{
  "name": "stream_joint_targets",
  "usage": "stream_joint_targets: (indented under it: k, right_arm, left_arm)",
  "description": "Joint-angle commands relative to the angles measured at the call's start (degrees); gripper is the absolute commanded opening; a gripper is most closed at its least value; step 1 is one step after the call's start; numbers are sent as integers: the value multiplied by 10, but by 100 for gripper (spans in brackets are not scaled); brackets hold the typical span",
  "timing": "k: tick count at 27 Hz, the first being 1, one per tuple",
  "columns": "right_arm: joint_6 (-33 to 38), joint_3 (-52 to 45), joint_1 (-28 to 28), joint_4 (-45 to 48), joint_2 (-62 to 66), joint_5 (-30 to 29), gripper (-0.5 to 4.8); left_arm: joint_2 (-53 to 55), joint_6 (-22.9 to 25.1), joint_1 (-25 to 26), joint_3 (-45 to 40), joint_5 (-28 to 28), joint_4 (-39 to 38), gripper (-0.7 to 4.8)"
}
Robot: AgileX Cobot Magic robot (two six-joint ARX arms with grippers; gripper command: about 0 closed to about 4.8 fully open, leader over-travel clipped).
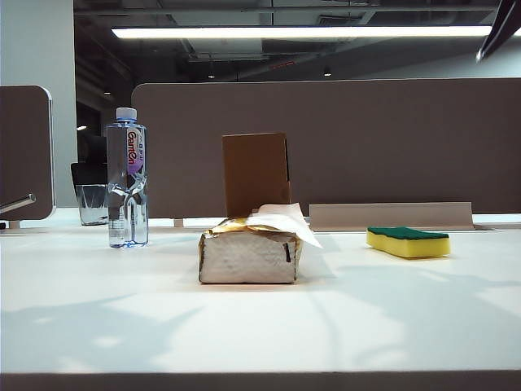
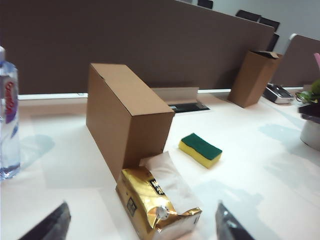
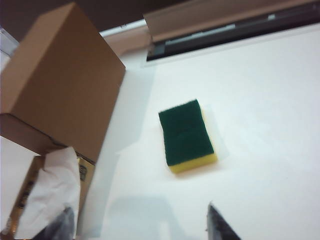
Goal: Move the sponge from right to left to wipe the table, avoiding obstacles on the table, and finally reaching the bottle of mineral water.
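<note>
From the exterior view, going left to right, I saw a short clear glass cup [image 1: 92, 204] at the back left, and just beside it, nearer me, the tall clear plastic bottle of mineral water [image 1: 128, 179] with its white cap and purple-white label, upright on the large flat white table [image 1: 260, 326]. In the middle lay the silvery-white soft tissue pack [image 1: 248, 257] with a gold top and a white tissue hanging off its right end, and right behind it stood the upright brown cardboard box [image 1: 256, 173]. Well apart to the right sat the rectangular yellow sponge [image 1: 408, 241], dark green scouring layer up, flat on the table, with nothing touching it.

Only the tip of my right gripper showed in that view, at the top right. In the left wrist view, my left gripper [image 2: 140, 227] had its two dark fingertips [image 2: 50, 226] spread wide at the frame's edge, holding nothing, poised over the tissue pack [image 2: 155, 205], with the box [image 2: 125, 115] beyond and the sponge [image 2: 201, 149] further off. In the right wrist view, my right gripper [image 3: 142, 225] also stood wide apart and empty, above bare table near the sponge [image 3: 186, 134] and not touching it.

The fingertips were cut off in both wrist views, so I saw only their ends. The bottle [image 2: 9, 115] was cropped at the left wrist frame's edge, its label lettering blurred. The right wrist picture was soft, and its box [image 3: 60, 80] and tissue [image 3: 50, 195] were partly cut off.
</note>
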Motion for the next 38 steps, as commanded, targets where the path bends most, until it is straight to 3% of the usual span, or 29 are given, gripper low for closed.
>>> stream_joint_targets:
  k: [1, 6, 15, 20, 35, 38]
  right_arm:
    - [2, 3, -1, 17, 17, -4, 339]
    - [9, 9, -9, 36, 57, -28, 339]
    - [8, 100, -21, 23, 168, -51, 339]
    - [8, 149, -21, 10, 233, -71, 339]
    - [8, 174, -20, 11, 332, -110, 339]
    - [8, 188, -20, 8, 356, -110, 338]
  left_arm:
    - [5, 0, -1, 3, 22, 5, 377]
    - [15, -12, -1, 4, 35, 0, 469]
    - [46, -13, 0, 6, 56, -6, 469]
    - [70, 21, 0, 52, 60, -69, 471]
    - [182, 30, 0, 179, 86, -105, 471]
    - [203, 53, 0, 201, 91, -131, 471]
